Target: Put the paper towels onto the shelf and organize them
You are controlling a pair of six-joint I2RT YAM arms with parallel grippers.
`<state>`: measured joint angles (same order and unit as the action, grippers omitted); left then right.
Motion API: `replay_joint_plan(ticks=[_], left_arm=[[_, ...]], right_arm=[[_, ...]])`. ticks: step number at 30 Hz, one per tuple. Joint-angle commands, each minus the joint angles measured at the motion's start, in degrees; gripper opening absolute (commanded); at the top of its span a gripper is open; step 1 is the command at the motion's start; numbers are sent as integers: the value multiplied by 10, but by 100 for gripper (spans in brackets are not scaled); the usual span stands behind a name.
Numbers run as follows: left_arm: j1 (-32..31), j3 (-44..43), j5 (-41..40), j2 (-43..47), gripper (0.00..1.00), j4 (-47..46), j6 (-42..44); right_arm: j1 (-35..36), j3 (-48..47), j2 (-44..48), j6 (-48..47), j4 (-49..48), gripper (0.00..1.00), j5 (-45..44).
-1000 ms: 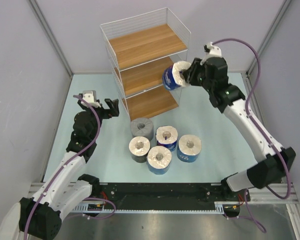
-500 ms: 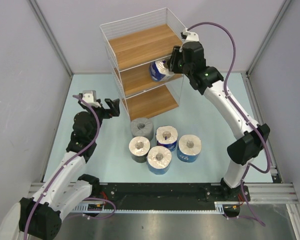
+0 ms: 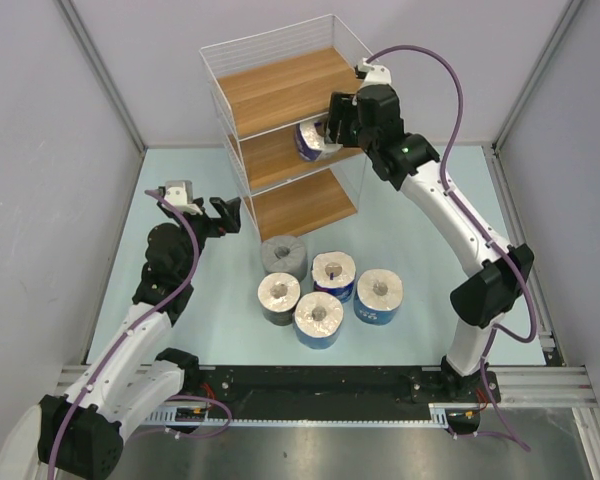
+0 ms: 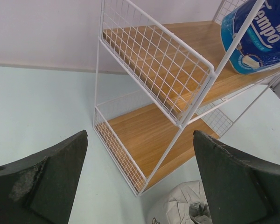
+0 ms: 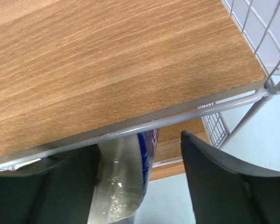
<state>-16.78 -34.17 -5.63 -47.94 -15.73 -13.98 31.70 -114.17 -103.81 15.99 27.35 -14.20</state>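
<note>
The right end effector [image 3: 332, 128] has gone from outside the shelf [image 3: 280, 90] a second ago to inside its middle tier. Its fingers, clenched then, are now parted wider than the blue paper towel roll [image 3: 310, 140] between them; a gap shows on one side, so the roll is released. It lies on its side on the middle board, near the right edge. The left end effector [image 3: 223, 215] hangs spread wide and empty, unmoved, left of the shelf. Five other rolls [image 3: 330, 280] stand clustered on the pale blue counter [image 3: 180, 190], ringed by grey walls.
</note>
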Motion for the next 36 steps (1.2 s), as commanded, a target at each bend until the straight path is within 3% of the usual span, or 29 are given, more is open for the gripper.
replay_joint_plan(ticks=[1,14,19,23,29,36], left_arm=[[-2,-1,10,2,100,-17,-11],[-2,-8,12,-11,100,-8,-10],[-2,-12,11,-12,100,-3,-10],[-2,-13,11,-11,100,0,-14],[-2,-29,-15,-17,100,26,-24],[-1,-22,-18,-29,100,17,-26]], right_arm=[[-1,32,42,-4,-77,75,-4],[-9,129,146,-8,-192,78,47],[-9,197,210,-10,-180,78,64],[11,274,265,-8,-110,78,55],[89,415,310,1,-51,82,22],[95,532,340,8,-79,89,66]])
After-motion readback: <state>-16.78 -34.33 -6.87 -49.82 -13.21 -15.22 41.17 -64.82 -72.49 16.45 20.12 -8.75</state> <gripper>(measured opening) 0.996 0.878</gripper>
